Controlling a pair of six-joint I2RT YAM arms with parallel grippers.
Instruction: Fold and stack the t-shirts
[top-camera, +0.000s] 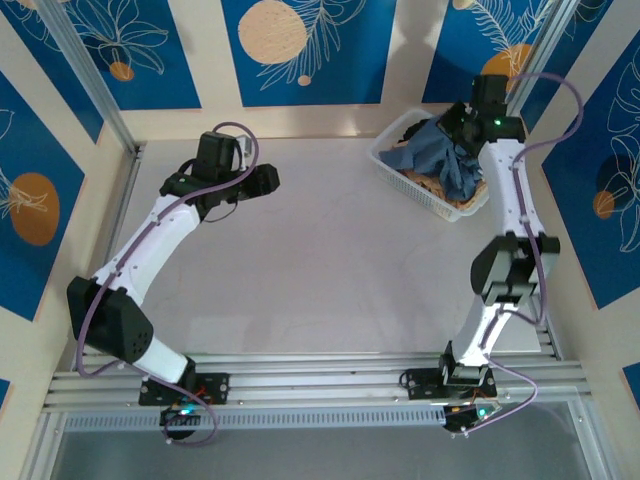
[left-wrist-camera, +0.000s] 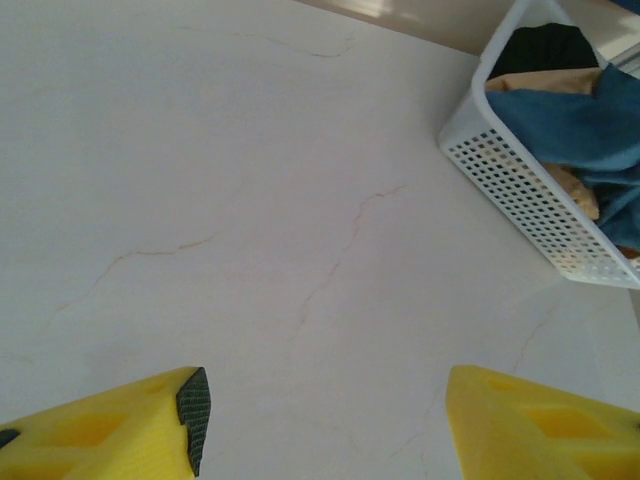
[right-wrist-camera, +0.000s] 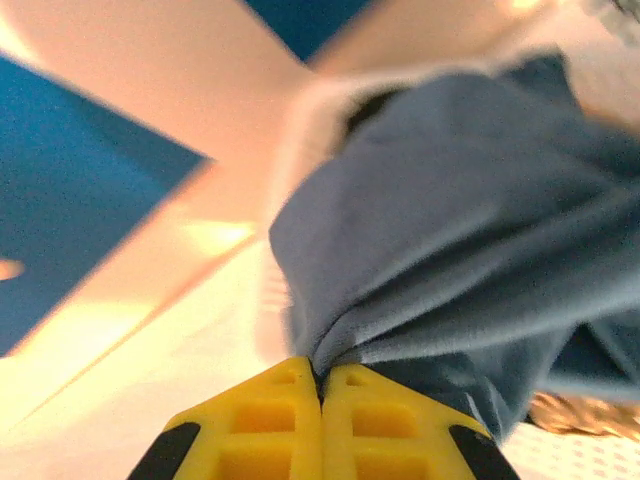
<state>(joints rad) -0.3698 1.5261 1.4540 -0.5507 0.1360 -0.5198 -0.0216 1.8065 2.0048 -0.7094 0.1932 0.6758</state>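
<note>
Pale veined tabletop (top-camera: 330, 270), blue floral wall panels (top-camera: 345, 60), left fingers (left-wrist-camera: 110, 430) spread, right fingers (right-wrist-camera: 270, 420) seemingly pinching slate-blue t-shirt (right-wrist-camera: 450, 220)

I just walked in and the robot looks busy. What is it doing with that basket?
The right gripper is pinching the slate-blue t-shirt in the white lattice basket at the far right of the table. Its fingers are shut on a bunch of the cloth. A tan-beige t-shirt lies under it in the basket. The left gripper hangs open over bare table, holding nothing. No shirt is folded yet.
</note>
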